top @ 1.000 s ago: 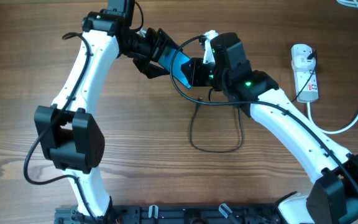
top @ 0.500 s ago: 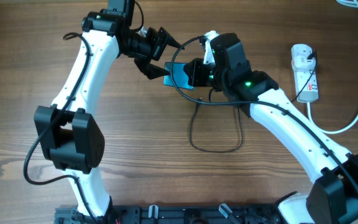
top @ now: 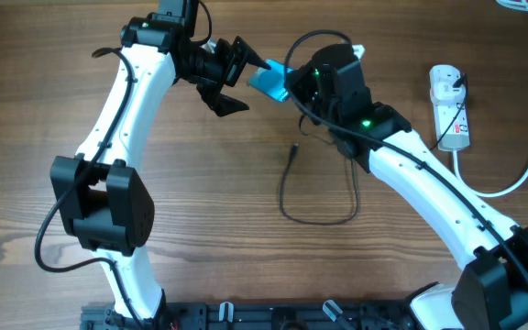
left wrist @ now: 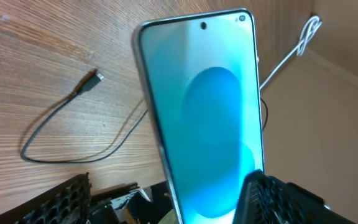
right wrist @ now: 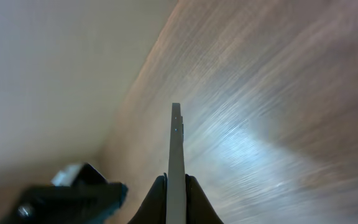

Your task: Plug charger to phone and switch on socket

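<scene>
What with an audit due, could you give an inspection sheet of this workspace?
Surface: wooden table, bare grain.
Job's things: phone lifted off the table; charger looped loose, tip unplugged; socket at right, black plug in it.
Clutter: nothing seen.
Grippers: left gripper open beside phone; right gripper shut on phone's edge.
Cables: white cord runs from socket off the right.
Surroundings: beige surface beyond table edge.

Overhead cam looks down on table [top: 44, 55]; both wrist cams close on phone [left wrist: 204, 124].
</scene>
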